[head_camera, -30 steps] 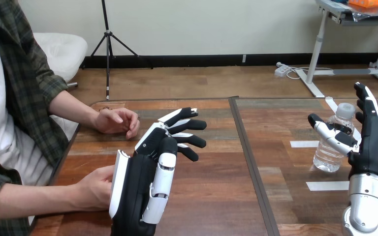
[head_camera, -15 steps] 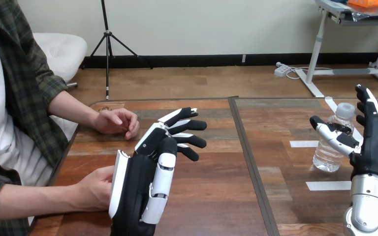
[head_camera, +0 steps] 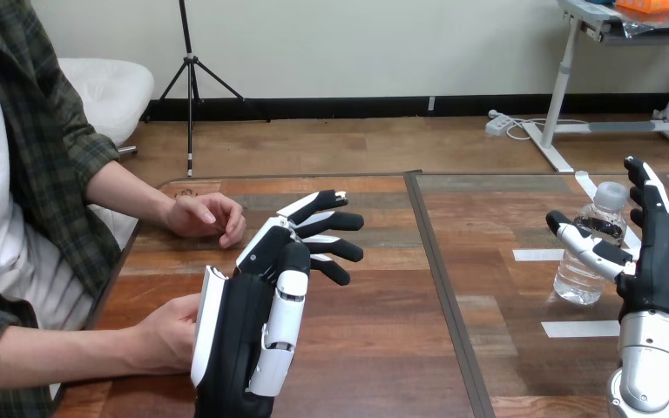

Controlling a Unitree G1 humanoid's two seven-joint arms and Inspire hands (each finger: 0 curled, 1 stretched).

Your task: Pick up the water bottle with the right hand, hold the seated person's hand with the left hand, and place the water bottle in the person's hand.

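Wooden bench carries the water bottle at right; right hand, fingers released beside it, could topple it closing off-centre. Left hand fingers released too.

Left of the water bottle the table is bare. Farther left, the left hand stands before the person's nearer hand.
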